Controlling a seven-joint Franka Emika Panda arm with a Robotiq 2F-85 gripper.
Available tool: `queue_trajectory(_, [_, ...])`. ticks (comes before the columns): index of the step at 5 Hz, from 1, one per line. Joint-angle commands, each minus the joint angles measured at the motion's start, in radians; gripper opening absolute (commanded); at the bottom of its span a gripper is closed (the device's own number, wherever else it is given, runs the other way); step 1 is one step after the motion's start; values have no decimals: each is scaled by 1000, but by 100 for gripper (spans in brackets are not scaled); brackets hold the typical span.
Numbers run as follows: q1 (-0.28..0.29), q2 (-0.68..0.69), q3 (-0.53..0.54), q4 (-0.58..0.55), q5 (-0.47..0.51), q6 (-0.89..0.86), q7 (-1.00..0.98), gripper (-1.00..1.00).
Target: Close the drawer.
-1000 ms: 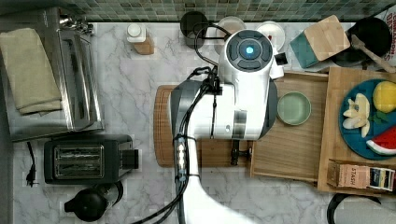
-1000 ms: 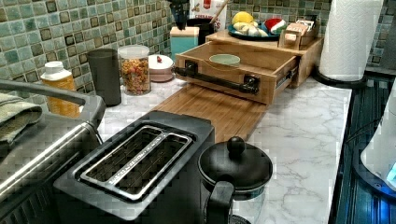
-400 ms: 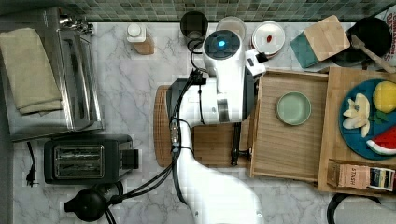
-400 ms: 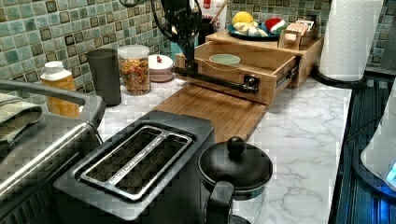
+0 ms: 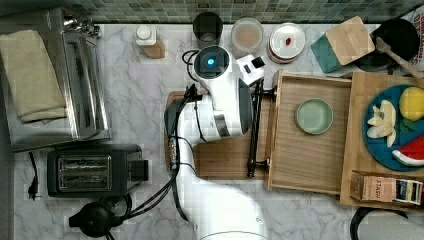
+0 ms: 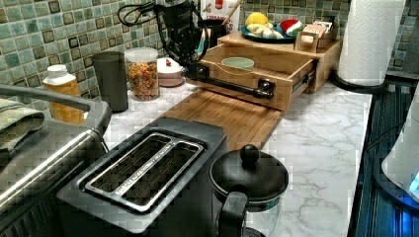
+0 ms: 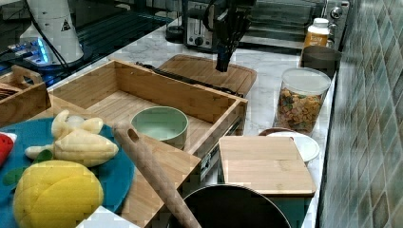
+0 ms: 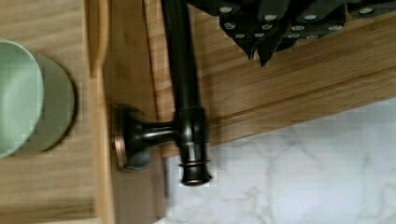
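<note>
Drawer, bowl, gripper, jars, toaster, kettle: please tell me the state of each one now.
drawer: pulled open, its handle out over the cutting board
green bowl: upright, empty, inside the drawer
gripper: shut, poised over the cutting board near the handle's end, holding nothing
cereal jar: lidded, filled
toaster: slots empty
kettle: lid on

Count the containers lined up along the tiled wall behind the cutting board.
4: a white-capped bottle, a dark cup, a lidded cereal jar, and a covered white bowl, going toward the top view's right. Others may be hidden.
</note>
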Motion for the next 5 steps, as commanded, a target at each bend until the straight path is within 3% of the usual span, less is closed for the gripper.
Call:
queue_trajectory(1, [9,22,22,35,-41,-24,-64,-100])
queue_trajectory(3, [24,21,14,-5,-82,-39,-29,-100])
queue_trajectory(5, [-18,-30,25,-136,-107,76,-86,-100])
